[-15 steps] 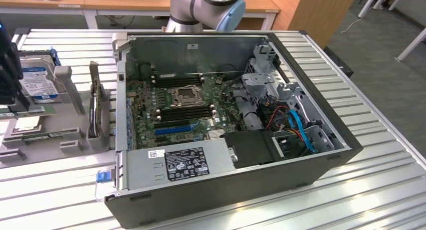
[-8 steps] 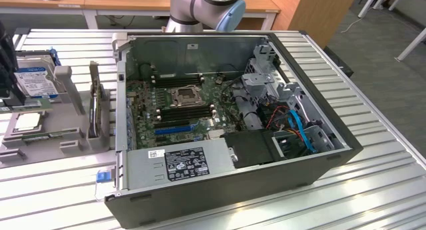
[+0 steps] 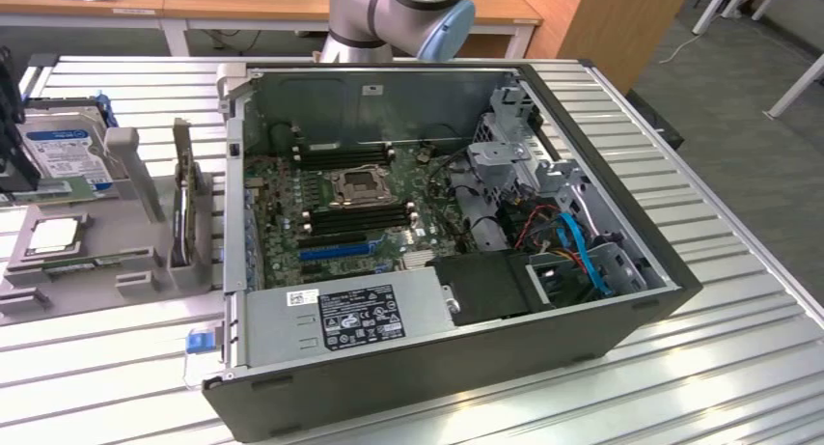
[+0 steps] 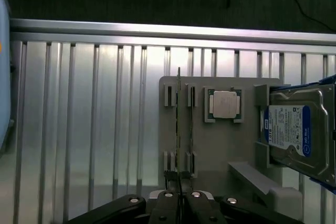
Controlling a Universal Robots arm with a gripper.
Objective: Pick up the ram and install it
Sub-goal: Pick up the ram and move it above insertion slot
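Wrist view: two rams point(image 4: 178, 121), one CPU point(image 4: 224, 103), one drive point(image 4: 292, 132).

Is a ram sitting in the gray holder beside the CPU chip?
Yes, the wrist view shows a ram standing on edge in slots of the gray holder, beside the CPU chip.

Silver tabletop point(image 3: 721, 368), ribbed in long bright stripes; matt dark grey computer case point(image 3: 451, 377); green motherboard point(image 3: 277, 242) with black memory slots and one blue slot point(image 3: 338, 249); pale grey power supply point(image 3: 289, 315) carrying a black label with white print; bright blue cables point(image 3: 586, 257); plain grey holder point(image 4: 220, 145); green ram point(image 3: 80, 264); silver CPU point(image 4: 224, 103) edged in green; hard drive point(image 4: 294, 129) labelled blue and white; black tool point(image 4: 179, 196) with silvery screws; grey arm point(image 3: 386, 1), light blue cap
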